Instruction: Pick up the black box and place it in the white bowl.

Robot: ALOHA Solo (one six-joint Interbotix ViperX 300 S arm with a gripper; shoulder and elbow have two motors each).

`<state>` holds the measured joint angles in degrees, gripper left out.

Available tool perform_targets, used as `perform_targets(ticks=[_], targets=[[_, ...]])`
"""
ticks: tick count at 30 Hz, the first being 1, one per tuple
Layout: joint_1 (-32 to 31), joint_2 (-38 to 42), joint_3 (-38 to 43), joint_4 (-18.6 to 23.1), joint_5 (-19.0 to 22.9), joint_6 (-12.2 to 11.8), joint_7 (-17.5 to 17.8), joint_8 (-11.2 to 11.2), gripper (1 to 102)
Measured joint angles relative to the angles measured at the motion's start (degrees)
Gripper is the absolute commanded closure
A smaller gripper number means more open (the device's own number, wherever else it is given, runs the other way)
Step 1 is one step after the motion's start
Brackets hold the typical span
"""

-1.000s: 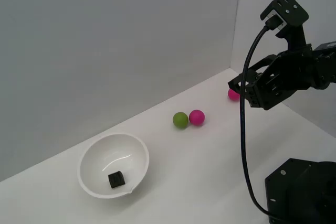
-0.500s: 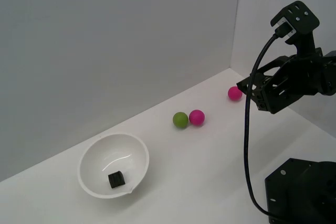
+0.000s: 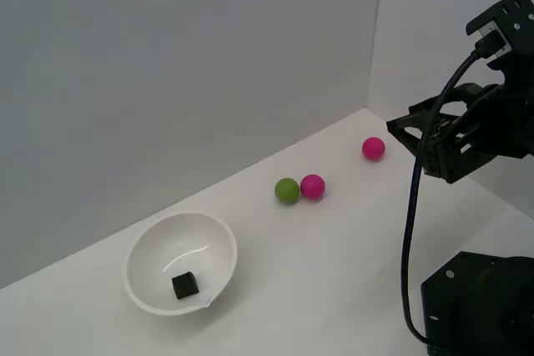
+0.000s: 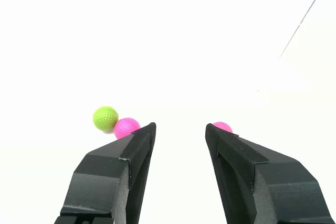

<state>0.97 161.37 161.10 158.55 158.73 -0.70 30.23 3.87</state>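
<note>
No readable text, labels, brand marks, numbers or signs anywhere in either view.

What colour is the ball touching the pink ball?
Green, clearest in the exterior view.
</note>
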Motion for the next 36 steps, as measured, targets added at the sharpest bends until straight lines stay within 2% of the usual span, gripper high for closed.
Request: perform_targets(ticks=[36], targets=[[-1.1, 3.0, 3.0, 0.1, -0.1, 0.0, 0.0, 0.0, 51]])
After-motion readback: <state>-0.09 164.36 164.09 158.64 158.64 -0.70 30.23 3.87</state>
